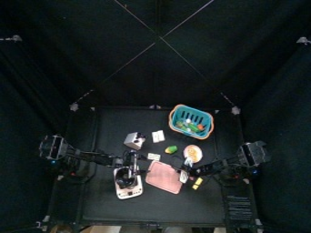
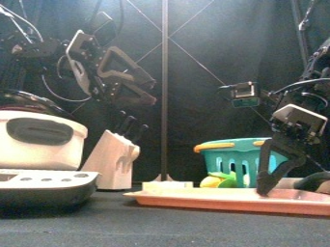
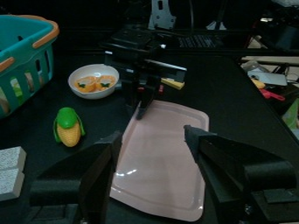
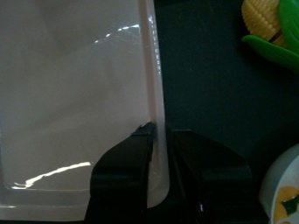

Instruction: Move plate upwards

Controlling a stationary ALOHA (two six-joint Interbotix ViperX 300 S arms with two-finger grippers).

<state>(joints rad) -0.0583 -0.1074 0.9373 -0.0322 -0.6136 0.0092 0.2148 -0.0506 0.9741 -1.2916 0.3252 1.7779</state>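
The pale-pink square plate (image 1: 165, 175) lies flat at the table's front middle; it also shows in the front view (image 2: 219, 198), the left wrist view (image 3: 163, 153) and the right wrist view (image 4: 76, 87). My right gripper (image 4: 158, 144) is shut on the plate's rim; the top view shows it at the plate's right edge (image 1: 186, 173), and the front view shows it standing on the plate's right end (image 2: 275, 172). My left gripper (image 3: 158, 171) is open and empty, hovering well above the plate's left side, with the right gripper (image 3: 146, 79) facing it.
A teal basket (image 1: 191, 118) stands at the back right. A round dish (image 3: 93, 80) with orange pieces and a corn cob (image 3: 68, 127) lie behind the plate. A white block (image 1: 134, 140) and a white appliance (image 1: 127, 185) stand to the plate's left.
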